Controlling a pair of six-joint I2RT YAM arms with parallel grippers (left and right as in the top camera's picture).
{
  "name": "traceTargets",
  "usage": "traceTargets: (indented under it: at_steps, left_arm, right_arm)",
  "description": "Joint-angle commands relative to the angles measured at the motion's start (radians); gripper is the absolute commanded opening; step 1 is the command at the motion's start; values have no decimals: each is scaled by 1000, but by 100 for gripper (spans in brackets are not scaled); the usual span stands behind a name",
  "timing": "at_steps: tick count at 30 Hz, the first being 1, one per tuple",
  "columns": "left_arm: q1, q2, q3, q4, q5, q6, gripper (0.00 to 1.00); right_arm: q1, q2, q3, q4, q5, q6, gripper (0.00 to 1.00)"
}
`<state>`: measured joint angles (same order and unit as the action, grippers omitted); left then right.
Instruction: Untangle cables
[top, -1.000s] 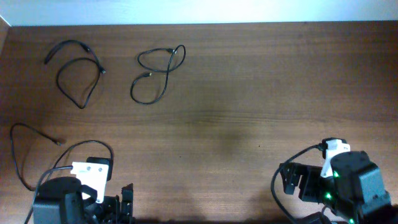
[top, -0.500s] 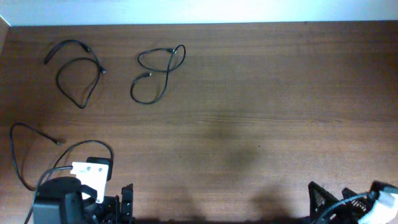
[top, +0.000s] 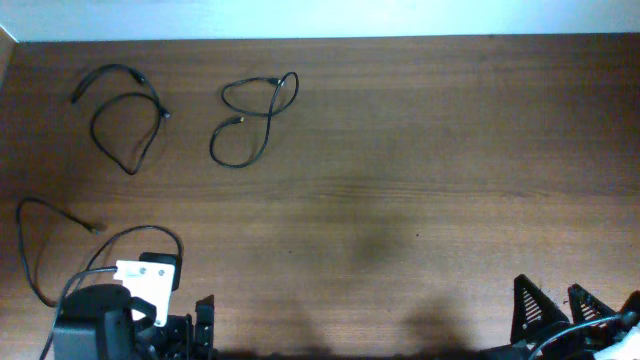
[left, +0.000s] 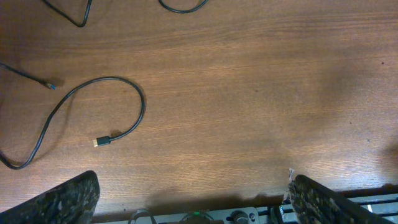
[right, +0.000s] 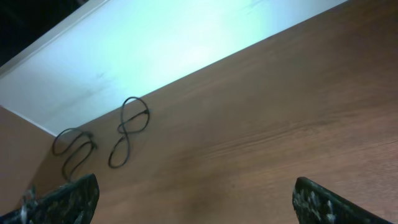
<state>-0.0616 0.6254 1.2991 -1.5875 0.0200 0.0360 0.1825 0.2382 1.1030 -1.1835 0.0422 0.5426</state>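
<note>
Three thin black cables lie apart on the brown table (top: 420, 150). One loops at the far left (top: 112, 67), and a figure-eight cable (top: 236, 165) lies to its right. A third cable (top: 21, 245) runs down the left edge and curls up to my left arm. In the left wrist view that third cable (left: 142, 106) ends in a gold plug ahead of my left gripper (left: 193, 200), which is open and empty. My right gripper (top: 558, 310) is open at the near right edge with nothing between its fingers. From the right wrist view the figure-eight cable (right: 127, 124) lies far off.
A white wall (top: 320, 18) borders the table's far edge. My left arm's body (top: 100, 320) sits at the near left corner with its own thicker black wire arching over it.
My right arm has pulled back to the table's near right corner, and its open fingers now point across the table. The left arm and the cables have not moved.
</note>
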Motion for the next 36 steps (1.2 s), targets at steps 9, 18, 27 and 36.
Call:
traceTargets:
  at_steps: [9,18,27,36]
  left_arm:
    - [-1,-3,0,1,11,-10,99]
    - [-1,-3,0,1,11,-10,99]
    - [-1,-3,0,1,11,-10,99]
    - [-1,-3,0,1,11,-10,99]
  right_arm:
    - [-7,-1,1,-55,359,-3,98]
    - [-6,-1,-2,-87,354,-3,98]
    - [-6,-22,-2,-179,355,-3,99]
    - [-6,-233,9,-246,355,-3,98]
